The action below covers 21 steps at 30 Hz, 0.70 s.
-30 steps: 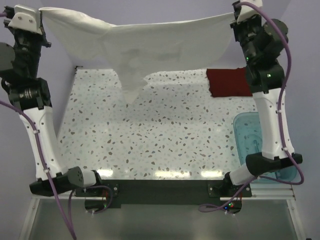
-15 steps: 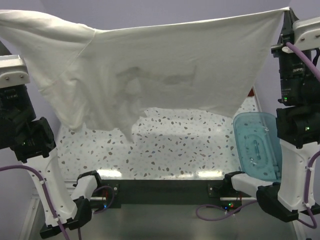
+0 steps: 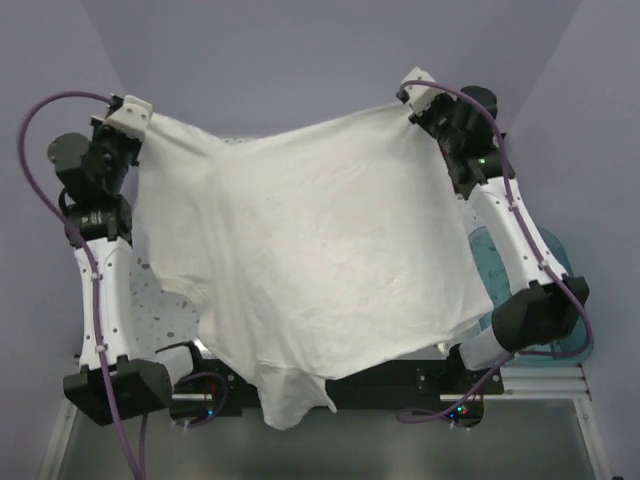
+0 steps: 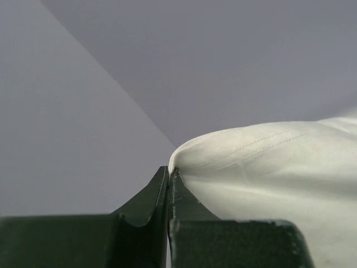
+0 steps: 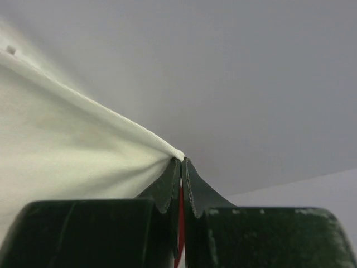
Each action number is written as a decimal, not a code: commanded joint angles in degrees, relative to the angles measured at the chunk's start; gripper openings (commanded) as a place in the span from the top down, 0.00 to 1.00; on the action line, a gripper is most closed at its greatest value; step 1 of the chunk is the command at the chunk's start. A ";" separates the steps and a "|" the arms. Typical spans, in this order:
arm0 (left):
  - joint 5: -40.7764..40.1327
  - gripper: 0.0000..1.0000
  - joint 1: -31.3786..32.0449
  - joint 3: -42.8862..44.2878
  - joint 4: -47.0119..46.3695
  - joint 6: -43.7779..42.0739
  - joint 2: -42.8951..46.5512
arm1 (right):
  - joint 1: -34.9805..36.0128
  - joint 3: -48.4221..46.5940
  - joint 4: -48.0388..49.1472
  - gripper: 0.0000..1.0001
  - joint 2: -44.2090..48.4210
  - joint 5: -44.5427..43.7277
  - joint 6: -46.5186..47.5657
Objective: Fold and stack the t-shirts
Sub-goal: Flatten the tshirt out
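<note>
Both arms raised and spread wide, left gripper [image 3: 138, 122] pinched tight on one far corner of the white t-shirt [image 3: 320, 260], right gripper [image 3: 410, 98] clamped on the opposite corner, cloth stretched between

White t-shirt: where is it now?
Top view: the white t-shirt spreads over the table, far corners pinched by the left gripper and right gripper, near hem hanging past the front edge.

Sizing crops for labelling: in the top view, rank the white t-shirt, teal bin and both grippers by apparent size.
1. White cloth t-shirt.
2. Translucent teal plastic bin, mostly hidden.
3. Left gripper and right gripper: alike.
</note>
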State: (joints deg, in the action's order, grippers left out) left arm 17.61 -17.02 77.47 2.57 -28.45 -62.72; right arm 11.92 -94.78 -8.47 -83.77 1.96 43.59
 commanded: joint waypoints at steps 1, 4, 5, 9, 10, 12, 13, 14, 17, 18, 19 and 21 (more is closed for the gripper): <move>4.03 1.00 3.82 -7.06 8.06 -2.31 -4.93 | -0.15 5.12 0.91 1.00 -5.23 4.10 2.28; -0.46 1.00 8.66 -11.81 7.98 -3.63 -10.30 | 0.20 7.33 2.31 1.00 -10.70 5.34 2.64; -1.08 1.00 9.10 -12.95 6.76 -3.63 -14.84 | 0.29 7.51 2.84 1.00 -14.81 5.43 2.72; -3.88 1.00 9.46 -9.64 2.36 -1.01 -29.36 | 1.43 5.93 5.83 1.00 -25.72 3.07 5.09; -4.94 1.00 9.46 -7.01 3.05 -0.56 -32.87 | 1.87 4.88 6.53 1.00 -28.27 2.44 5.71; -6.17 1.00 9.37 2.65 6.82 1.62 -43.24 | 2.31 0.58 7.15 1.00 -34.95 0.25 6.24; -6.18 1.00 9.37 5.73 7.97 2.16 -46.24 | 2.49 -1.52 6.54 1.00 -37.06 -0.28 6.41; -6.27 1.00 9.37 10.72 9.11 2.52 -51.31 | 2.58 -5.29 6.27 1.00 -38.91 -0.63 7.46; -6.70 1.00 9.46 18.20 9.38 3.92 -58.54 | 2.75 -12.23 5.14 1.00 -47.16 -1.78 9.40; -6.71 1.00 9.46 20.33 9.91 4.10 -60.22 | 2.75 -13.92 4.52 1.00 -47.19 -1.78 9.67; -6.62 1.00 9.54 22.44 10.70 4.10 -63.72 | 2.75 -15.42 3.99 1.00 -49.71 -2.82 10.10; -6.71 1.00 9.54 28.16 12.46 4.45 -66.64 | 2.84 -18.67 3.99 1.00 -51.84 -3.62 11.33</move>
State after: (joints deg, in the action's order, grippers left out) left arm 11.57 -7.29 97.97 13.91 -26.00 -126.63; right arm 14.70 -107.07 -7.25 -135.06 0.45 51.81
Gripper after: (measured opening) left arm 0.021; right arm 0.011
